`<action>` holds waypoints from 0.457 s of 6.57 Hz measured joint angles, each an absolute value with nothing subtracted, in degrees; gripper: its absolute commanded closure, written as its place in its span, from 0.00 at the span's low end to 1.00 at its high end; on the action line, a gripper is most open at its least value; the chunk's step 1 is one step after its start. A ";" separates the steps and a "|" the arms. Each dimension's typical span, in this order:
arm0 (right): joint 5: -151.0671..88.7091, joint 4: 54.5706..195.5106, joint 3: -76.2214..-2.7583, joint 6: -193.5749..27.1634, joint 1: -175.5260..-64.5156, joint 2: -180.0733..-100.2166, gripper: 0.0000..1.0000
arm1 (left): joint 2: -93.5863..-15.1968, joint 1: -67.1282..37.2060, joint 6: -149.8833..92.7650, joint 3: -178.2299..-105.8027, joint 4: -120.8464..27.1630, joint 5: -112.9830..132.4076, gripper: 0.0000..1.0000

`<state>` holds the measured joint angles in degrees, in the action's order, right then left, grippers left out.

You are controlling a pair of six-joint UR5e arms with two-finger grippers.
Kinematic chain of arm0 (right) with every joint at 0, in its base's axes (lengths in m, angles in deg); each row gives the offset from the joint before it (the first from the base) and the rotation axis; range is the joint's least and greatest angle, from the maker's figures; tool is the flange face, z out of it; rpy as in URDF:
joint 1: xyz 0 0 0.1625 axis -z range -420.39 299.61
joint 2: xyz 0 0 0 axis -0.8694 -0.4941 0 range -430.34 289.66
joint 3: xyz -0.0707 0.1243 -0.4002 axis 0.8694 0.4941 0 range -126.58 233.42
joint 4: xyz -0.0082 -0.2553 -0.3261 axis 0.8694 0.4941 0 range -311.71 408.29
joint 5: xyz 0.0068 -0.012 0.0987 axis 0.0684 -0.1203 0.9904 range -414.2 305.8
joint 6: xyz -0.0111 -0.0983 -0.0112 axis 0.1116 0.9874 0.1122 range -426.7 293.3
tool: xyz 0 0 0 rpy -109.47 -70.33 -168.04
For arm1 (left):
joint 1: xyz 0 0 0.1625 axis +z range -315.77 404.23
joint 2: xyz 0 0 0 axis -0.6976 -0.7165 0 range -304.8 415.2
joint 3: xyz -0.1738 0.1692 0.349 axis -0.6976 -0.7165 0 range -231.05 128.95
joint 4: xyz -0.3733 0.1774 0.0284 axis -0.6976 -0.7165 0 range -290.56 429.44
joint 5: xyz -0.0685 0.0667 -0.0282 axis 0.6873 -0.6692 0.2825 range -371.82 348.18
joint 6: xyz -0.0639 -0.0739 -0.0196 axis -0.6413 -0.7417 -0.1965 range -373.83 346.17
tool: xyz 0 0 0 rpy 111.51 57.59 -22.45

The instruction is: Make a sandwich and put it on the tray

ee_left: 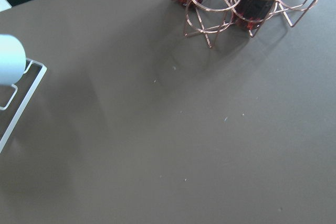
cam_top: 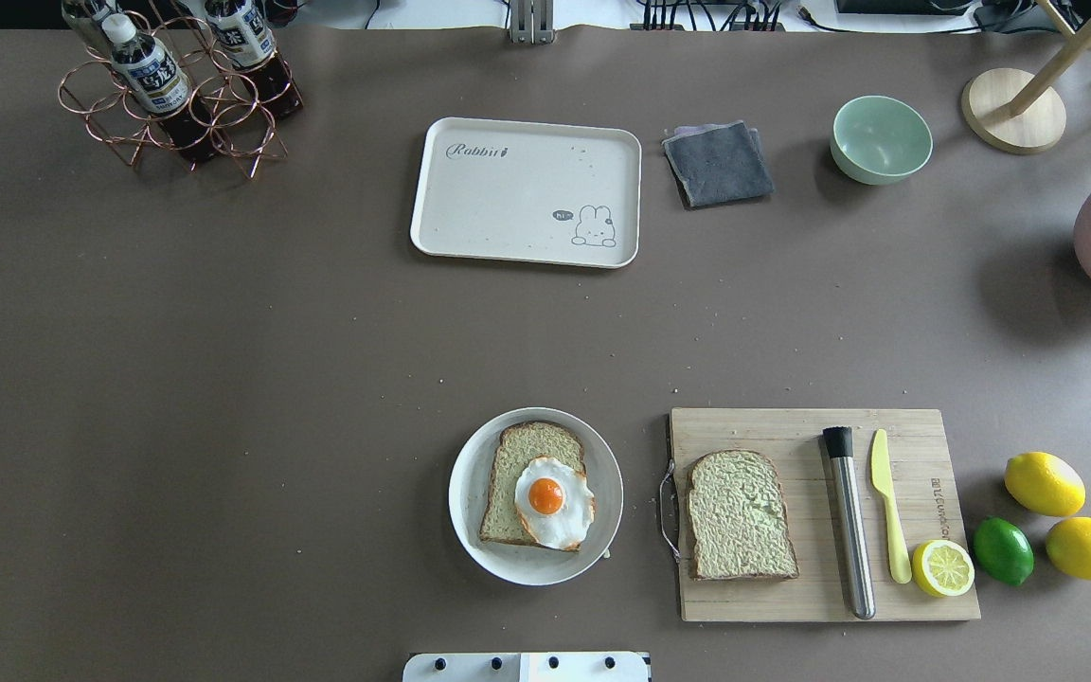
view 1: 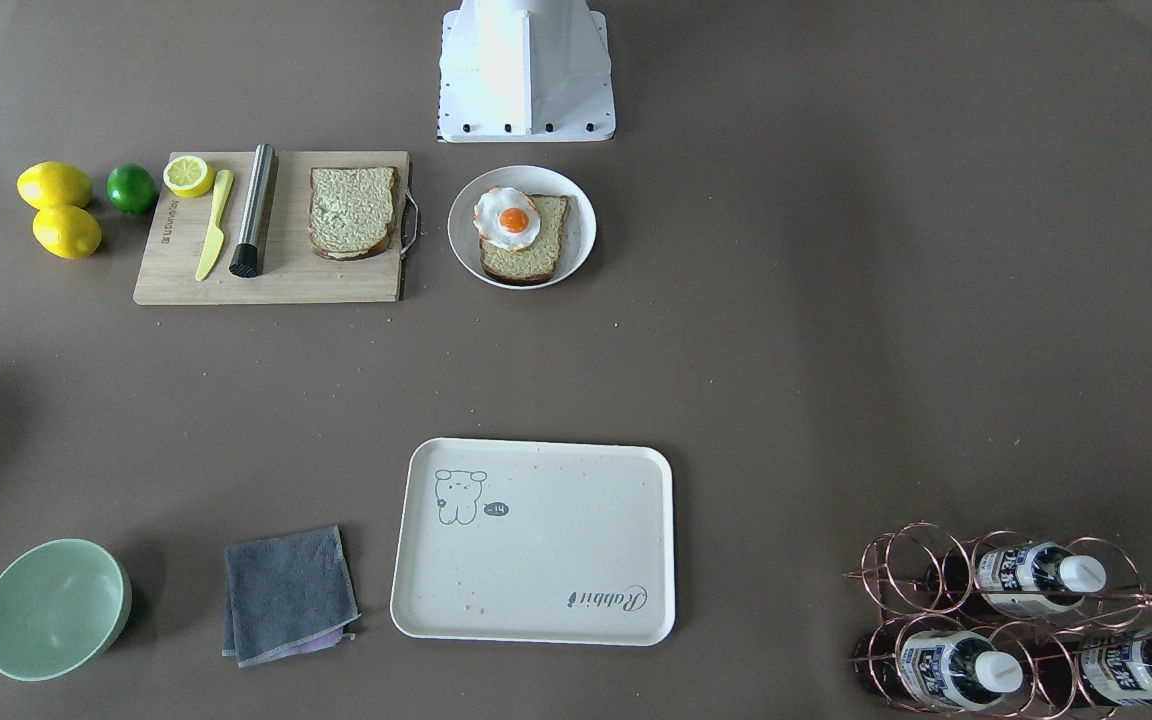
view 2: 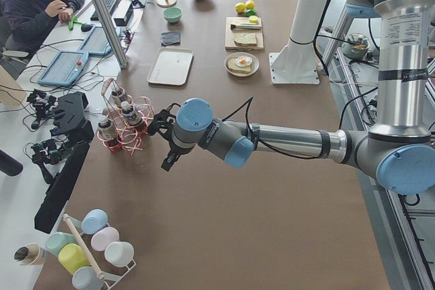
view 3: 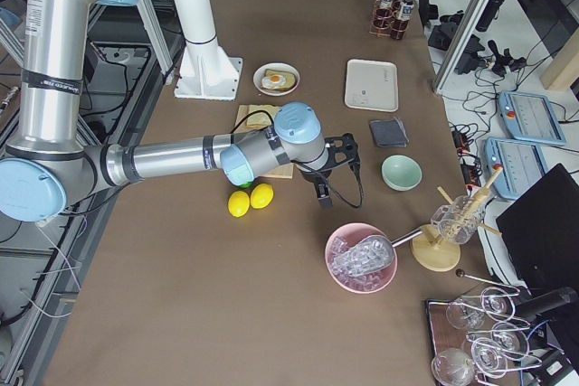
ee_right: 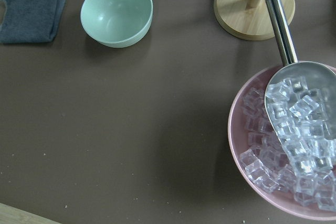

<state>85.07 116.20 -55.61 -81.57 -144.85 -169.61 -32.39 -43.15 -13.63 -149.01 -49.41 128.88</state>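
No assembled sandwich shows. One greenish-tan bread slice (cam_top: 515, 464) lies on a round white plate (cam_top: 605, 493) with a fried egg (cam_top: 553, 500) on top. A second slice (cam_top: 740, 516) lies bare on the wooden cutting board (cam_top: 792, 606). The cream-white tray (cam_top: 527, 189) with the "Rabbit" script holds nothing and sits at the table's far side. My left gripper (view 2: 159, 125) hovers by the bottle rack, my right gripper (view 3: 350, 153) near the green bowl. Both show only in the side views, and both are open.
On the board lie a steel cylinder (cam_top: 849, 521), a yellow knife (cam_top: 886, 516) and a half lemon (cam_top: 943, 566). Two lemons (cam_top: 1043, 483) and a lime (cam_top: 1002, 549) lie beside it. A grey cloth (cam_top: 718, 163), a green bowl (cam_top: 881, 137), a copper bottle rack (cam_top: 176, 95) and a pink bowl of ice (ee_right: 283, 156) stand around.
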 measured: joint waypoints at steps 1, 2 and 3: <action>86.16 114.77 -55.82 -87.74 -142.16 -167.78 0.00 | -34.27 -39.59 -16.05 -149.01 -50.39 128.75 0.01; 86.36 112.68 -56.41 -97.88 -138.29 -165.17 0.00 | -35.80 -36.14 -21.51 -149.40 -50.69 128.12 0.01; 83.55 108.53 -57.16 -109.09 -132.64 -163.45 0.00 | -36.47 -31.74 -29.60 -150.96 -51.02 125.11 0.01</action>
